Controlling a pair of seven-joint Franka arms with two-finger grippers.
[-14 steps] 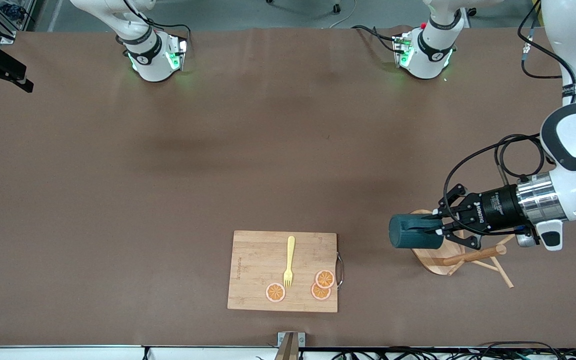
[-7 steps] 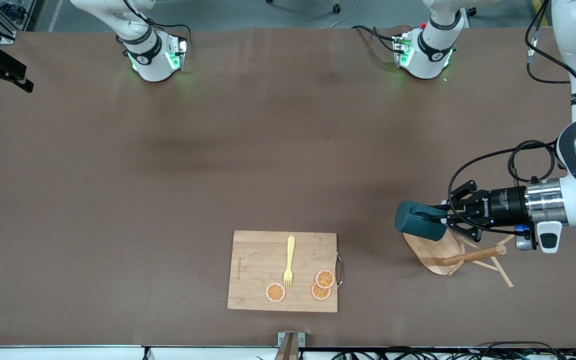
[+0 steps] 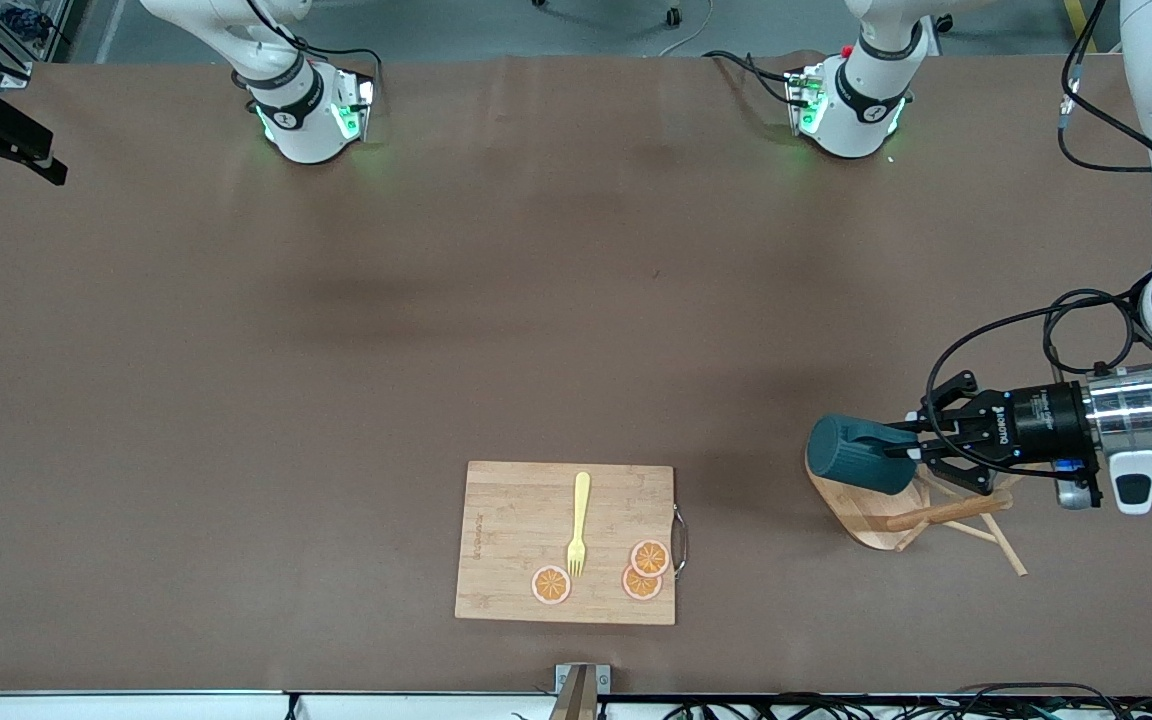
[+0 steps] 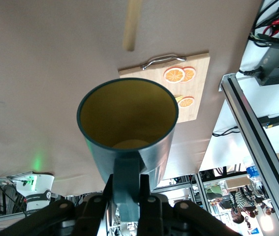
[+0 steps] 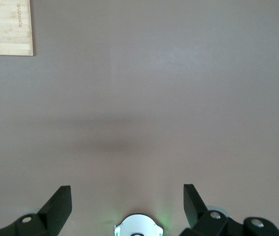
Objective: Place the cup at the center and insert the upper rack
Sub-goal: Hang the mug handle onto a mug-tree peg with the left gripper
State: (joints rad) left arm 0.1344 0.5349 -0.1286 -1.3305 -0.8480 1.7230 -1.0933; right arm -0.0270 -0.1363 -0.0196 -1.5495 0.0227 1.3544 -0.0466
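Left gripper grips the cup by its handle, held sideways in the air over the rack, which stands upright on the table near the board. Right gripper, fingers spread wide, waits above bare table.

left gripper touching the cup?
Touching. In the left wrist view the left gripper has its fingers shut on the handle of the cup, no gap; the front view shows the cup carried over the rack.
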